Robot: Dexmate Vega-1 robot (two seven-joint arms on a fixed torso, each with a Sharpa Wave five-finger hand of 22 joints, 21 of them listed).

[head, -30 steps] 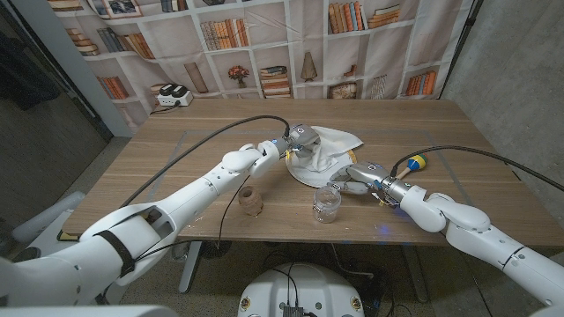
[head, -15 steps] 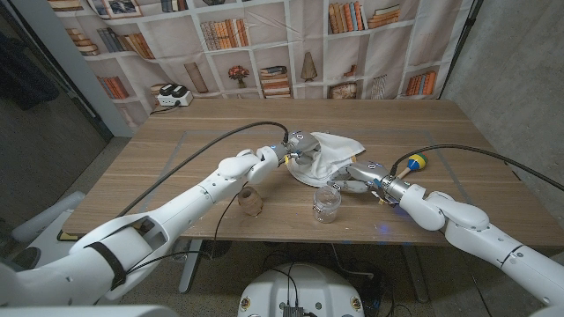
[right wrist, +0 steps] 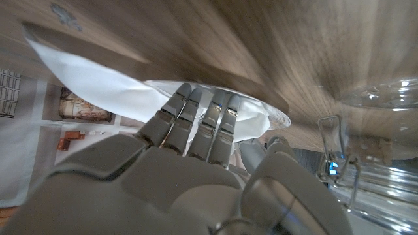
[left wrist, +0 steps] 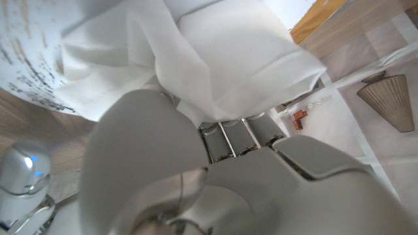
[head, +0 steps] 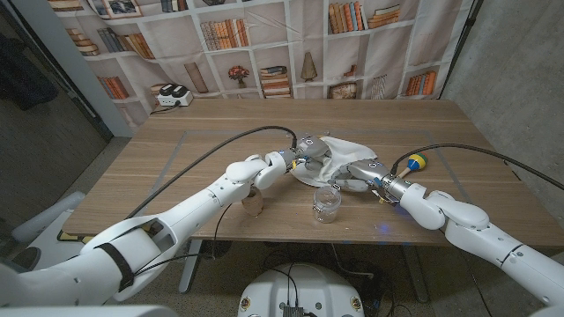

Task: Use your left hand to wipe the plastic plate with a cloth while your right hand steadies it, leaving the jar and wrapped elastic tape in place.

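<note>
A white plastic plate (head: 302, 179) lies at the table's middle, and a white cloth (head: 342, 148) is draped over it. My left hand (head: 307, 150) grips the bunched cloth (left wrist: 222, 59) and presses it onto the speckled plate (left wrist: 29, 65). My right hand (head: 353, 173) holds the plate's right rim (right wrist: 269, 112), fingers (right wrist: 209, 127) laid over it beside the cloth (right wrist: 91, 81). The clear glass jar (head: 327, 202) stands just in front of the plate, close to my right hand (right wrist: 189, 163). The brown wrapped elastic tape (head: 254, 204) stands under my left forearm.
A yellow and blue object (head: 415, 163) sits to the right of my right wrist by its black cable. A white charger (head: 172, 97) stands at the table's far left corner. The jar (right wrist: 382, 130) is close beside my right hand.
My left hand has slid the cloth rightward and nearer across the plate, and the cloth is more bunched. My right hand has stayed at the plate's right rim.
</note>
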